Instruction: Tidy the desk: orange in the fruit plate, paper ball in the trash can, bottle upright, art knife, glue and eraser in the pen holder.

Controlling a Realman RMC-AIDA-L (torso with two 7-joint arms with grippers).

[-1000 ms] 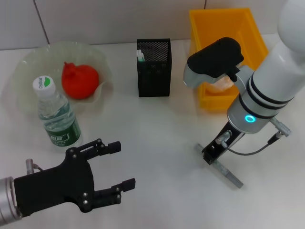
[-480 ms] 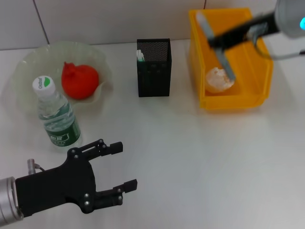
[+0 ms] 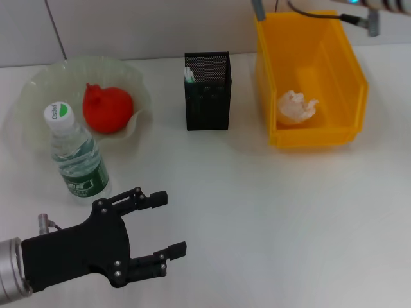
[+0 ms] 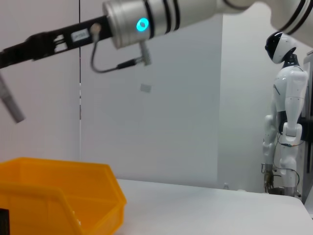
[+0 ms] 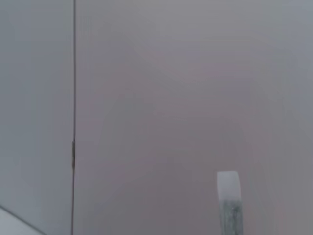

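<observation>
My left gripper (image 3: 164,239), black, hovers low over the near part of the white desk (image 3: 257,212), its fingers (image 3: 151,198) spread apart and holding nothing. My right arm (image 4: 146,22) is raised high above the far side of the desk, over the yellow trash can (image 3: 350,64); in the left wrist view it appears as a grey cylinder with a lit blue ring, extended toward a black end section. My right gripper (image 4: 22,46) carries the grey art knife (image 4: 11,103), which hangs from it at a tilt; whether the fingers are clamped fully on the knife cannot be told, as they are not distinctly visible. The knife's pale tip also shows in the right wrist view against a plain wall. The paper ball (image 3: 296,106) lies inside the trash can, on its floor. The orange (image 3: 107,108) sits in the translucent fruit plate (image 3: 38,83) at the far left of the desk. The bottle (image 3: 76,154), with a white cap and green label, stands upright just in front of the plate. The black mesh pen holder (image 3: 207,92) stands between plate and trash can, with a white and green item showing at its rim.
</observation>
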